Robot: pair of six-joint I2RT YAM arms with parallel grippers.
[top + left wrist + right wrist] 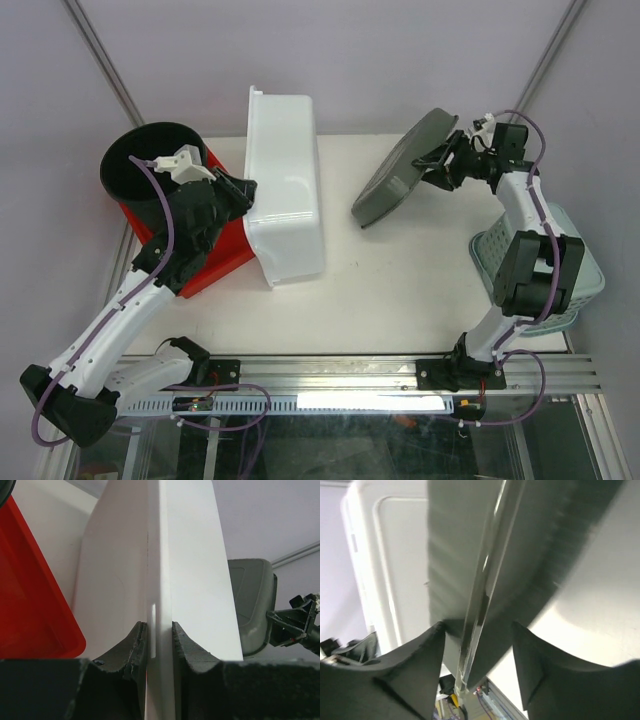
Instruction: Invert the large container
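Left gripper: pinched tight on the rim of the big white rectangular plastic tub, one finger on each side of the wall.
Tub position: tipped on its side on the table, base facing the right arm, opening facing the red plastic bin.
Right gripper: jaws spread on either side of a grey plastic tray's edge, not squeezing it.
Handling: my guess is it's light, fairly stiff and slick. The rim lip is the best hold, mid-side, so it doesn't swing.
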